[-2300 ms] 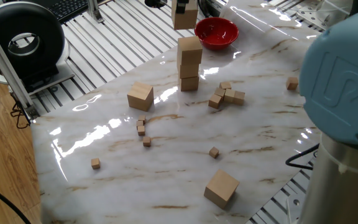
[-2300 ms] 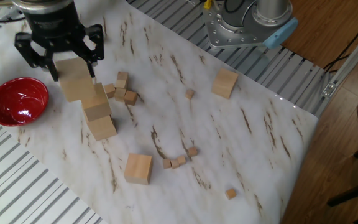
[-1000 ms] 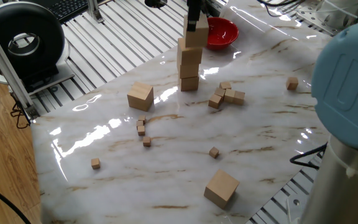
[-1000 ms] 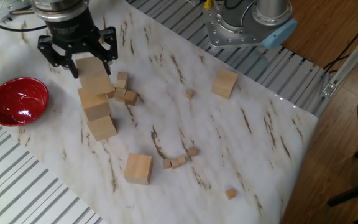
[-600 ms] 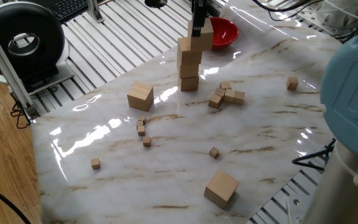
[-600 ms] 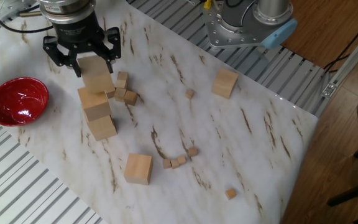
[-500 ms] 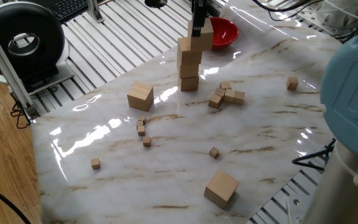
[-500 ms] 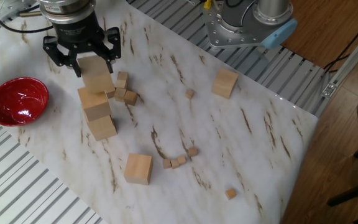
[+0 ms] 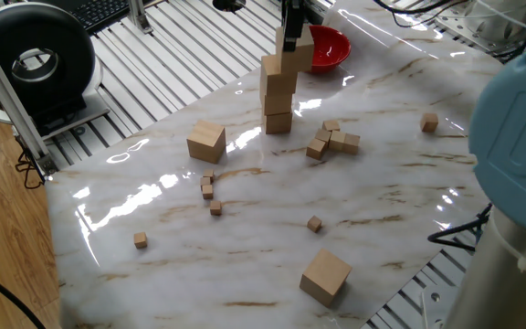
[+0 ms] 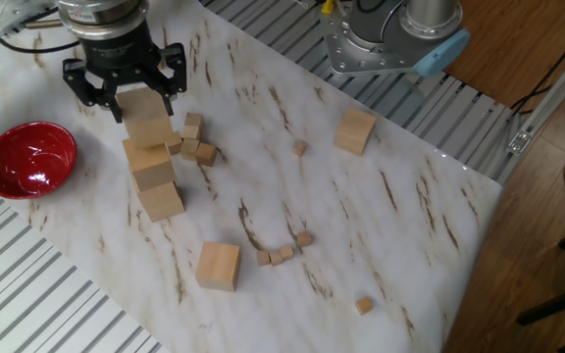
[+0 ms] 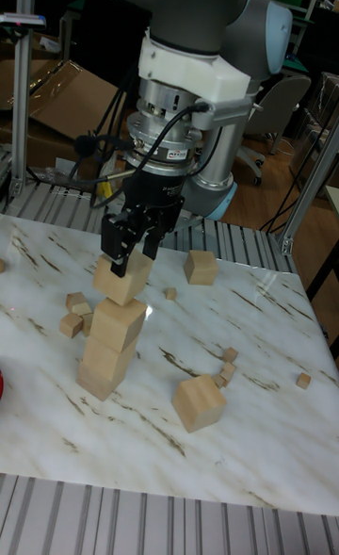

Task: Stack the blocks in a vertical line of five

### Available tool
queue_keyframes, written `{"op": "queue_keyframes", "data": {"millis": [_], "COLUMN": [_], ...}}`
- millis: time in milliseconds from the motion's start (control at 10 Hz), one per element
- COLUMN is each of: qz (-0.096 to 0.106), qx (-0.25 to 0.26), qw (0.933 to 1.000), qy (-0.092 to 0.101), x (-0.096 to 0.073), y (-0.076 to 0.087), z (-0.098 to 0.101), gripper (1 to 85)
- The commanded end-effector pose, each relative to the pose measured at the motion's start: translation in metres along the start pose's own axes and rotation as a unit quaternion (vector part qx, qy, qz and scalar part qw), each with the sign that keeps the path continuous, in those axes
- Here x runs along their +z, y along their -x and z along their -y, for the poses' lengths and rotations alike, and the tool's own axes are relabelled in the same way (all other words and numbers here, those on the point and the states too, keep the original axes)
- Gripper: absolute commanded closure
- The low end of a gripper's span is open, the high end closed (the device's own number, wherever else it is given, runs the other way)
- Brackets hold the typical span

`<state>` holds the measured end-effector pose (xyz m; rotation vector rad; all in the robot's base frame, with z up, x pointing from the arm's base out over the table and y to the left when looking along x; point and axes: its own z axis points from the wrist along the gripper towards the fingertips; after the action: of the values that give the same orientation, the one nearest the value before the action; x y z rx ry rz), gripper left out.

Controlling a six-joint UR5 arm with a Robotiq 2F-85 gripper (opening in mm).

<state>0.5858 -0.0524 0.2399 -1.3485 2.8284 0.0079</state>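
Note:
Three tan blocks form a slightly leaning stack (image 9: 278, 96) (image 10: 155, 176) (image 11: 105, 348) near the red bowl. My gripper (image 9: 290, 35) (image 10: 126, 90) (image 11: 130, 258) is shut on a fourth block (image 9: 299, 44) (image 10: 145, 108) (image 11: 124, 282) and holds it at the top of the stack, a little off-centre. I cannot tell whether that block rests on the stack or hangs just above it. Two more blocks lie loose on the marble: one (image 9: 206, 142) (image 10: 355, 130) (image 11: 201, 267) beside the stack, the other (image 9: 325, 276) (image 10: 218, 266) (image 11: 199, 401) near a table edge.
A red bowl (image 9: 327, 47) (image 10: 27, 159) stands just beyond the stack. Tiny cubes lie in a cluster (image 9: 332, 140) (image 10: 194, 142) by the stack's foot, with others scattered (image 9: 210, 190) (image 10: 282, 253). The robot base (image 10: 390, 39) stands at the table edge.
The gripper shifted the block a little sideways over the stack and lowered it onto the top. In the last half second it has barely moved.

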Motion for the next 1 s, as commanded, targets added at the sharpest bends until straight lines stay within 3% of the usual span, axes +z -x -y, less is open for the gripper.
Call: {"op": "queue_keyframes", "data": {"millis": [0, 500, 900], "qz": [0.003, 0.010, 0.019], "qx": [-0.013, -0.005, -0.008], "qw": [0.9999, 0.9999, 0.9996], "qy": [0.001, 0.011, 0.020], "x": [-0.002, -0.004, 0.002], "y": [0.008, 0.029, 0.026], "z": [0.012, 0.008, 0.007], "gripper": [84.7, 84.7, 82.3]}}
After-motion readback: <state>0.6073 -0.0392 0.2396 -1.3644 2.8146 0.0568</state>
